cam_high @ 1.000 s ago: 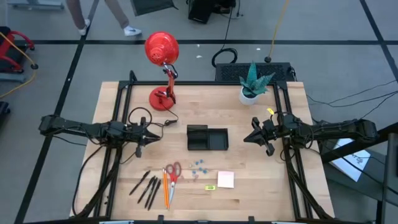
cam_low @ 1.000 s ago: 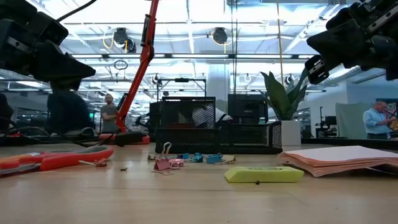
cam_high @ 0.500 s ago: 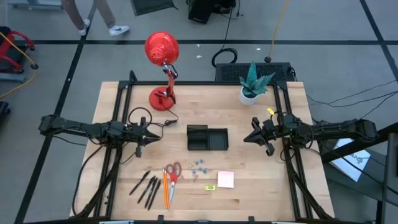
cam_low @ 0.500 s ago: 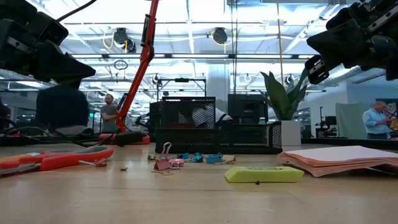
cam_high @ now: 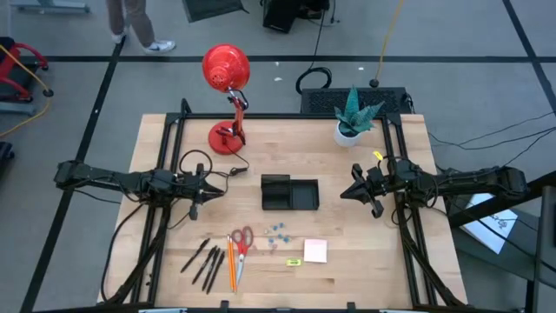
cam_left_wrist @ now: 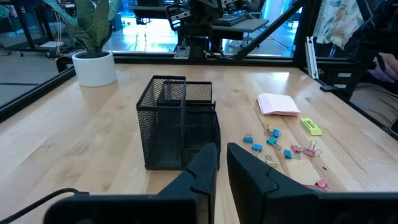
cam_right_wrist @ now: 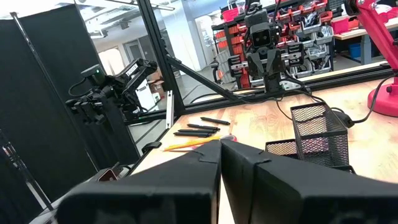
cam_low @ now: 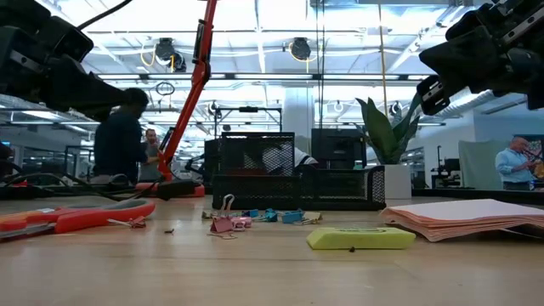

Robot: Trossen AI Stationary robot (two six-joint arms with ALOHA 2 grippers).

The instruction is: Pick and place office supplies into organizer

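Note:
The black mesh organizer [cam_high: 290, 193] stands at the table's middle, also seen in the left wrist view [cam_left_wrist: 177, 127]. Near the front edge lie black pens [cam_high: 201, 259], orange pencils [cam_high: 231, 269], red-handled scissors [cam_high: 241, 240], small blue and pink clips [cam_high: 278, 235], a pink sticky-note pad [cam_high: 314, 250] and a yellow piece [cam_high: 294, 262]. My left gripper [cam_high: 217, 186] hovers left of the organizer, pointing at it, fingers nearly together with nothing between them [cam_left_wrist: 222, 155]. My right gripper [cam_high: 345, 192] hovers right of the organizer, shut and holding nothing [cam_right_wrist: 221, 146].
A red desk lamp [cam_high: 228, 96] stands at the far left of the table, and its cable curls toward my left arm. A potted plant [cam_high: 352, 117] stands at the far right, with a black box [cam_high: 321, 100] behind it. A person [cam_high: 130, 22] walks beyond the far edge.
Both arms have kept still. The person beyond the table's far edge has walked on across the floor.

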